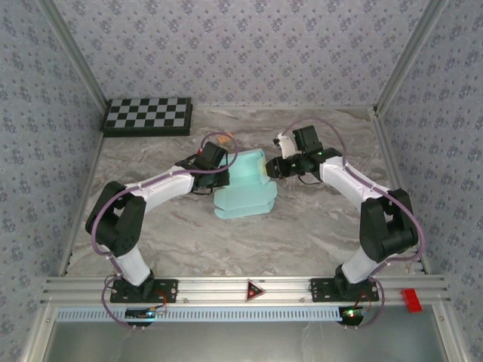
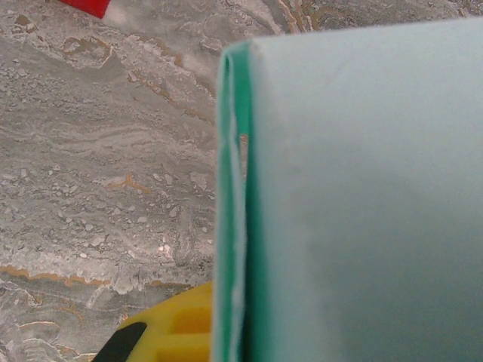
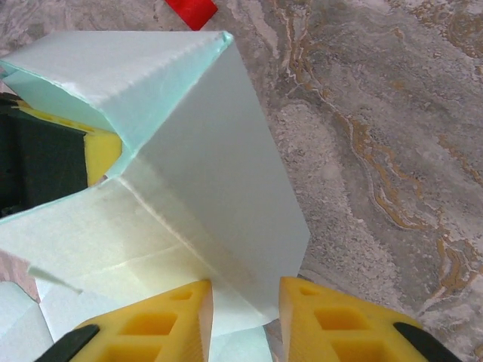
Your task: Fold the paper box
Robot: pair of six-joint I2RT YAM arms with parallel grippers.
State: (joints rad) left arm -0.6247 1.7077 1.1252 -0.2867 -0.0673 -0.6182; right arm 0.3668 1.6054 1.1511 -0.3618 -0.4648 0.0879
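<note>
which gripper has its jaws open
The right gripper: its yellow fingers stand apart, the paper box corner between them. The left gripper is closed on the box.

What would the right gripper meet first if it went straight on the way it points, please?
The paper box: its pale panel lies directly ahead of the right gripper, apparently reaching between the fingers.

Setting: you are working in a robotics lab cell. Evidence: patterned wall panels point(image 1: 226, 45) boxing in a marble-look counter point(image 1: 317, 226); aluminium frame rail point(image 1: 226, 288) carrying the left arm point(image 1: 158, 188) and right arm point(image 1: 343, 177); checkerboard point(image 1: 147, 115) at your far-left corner.
</note>
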